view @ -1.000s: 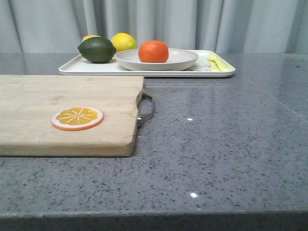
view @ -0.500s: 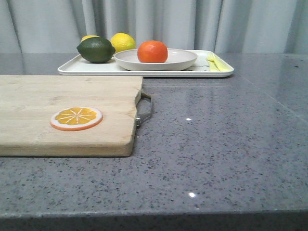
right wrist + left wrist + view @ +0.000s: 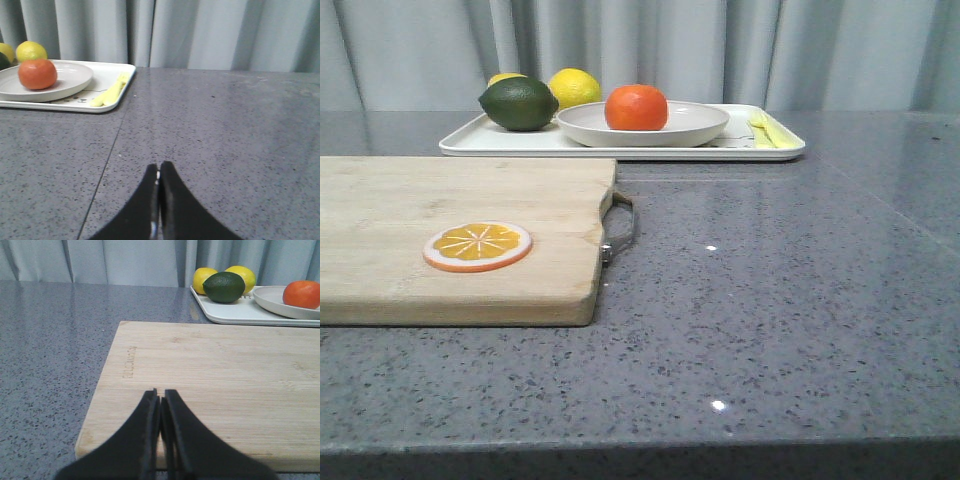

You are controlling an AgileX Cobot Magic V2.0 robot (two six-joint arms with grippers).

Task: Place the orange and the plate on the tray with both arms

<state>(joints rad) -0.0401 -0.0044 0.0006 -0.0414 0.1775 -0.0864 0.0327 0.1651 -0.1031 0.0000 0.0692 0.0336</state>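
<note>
The lime (image 3: 521, 103) is hiding most of a lemon (image 3: 506, 78) behind it; the plate (image 3: 642, 123) is covering the tray's (image 3: 772, 152) printed drawing, and the cutting board (image 3: 460, 238) is running off the front view's left edge.

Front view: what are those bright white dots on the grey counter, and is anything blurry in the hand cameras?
Front view: the dots are lamp glints on the polished table. Left wrist view: the left gripper is a dark, soft-edged shape, while the cutting board looks sharp. Right wrist view: the right gripper is likewise soft, and the tray slightly hazy.
</note>
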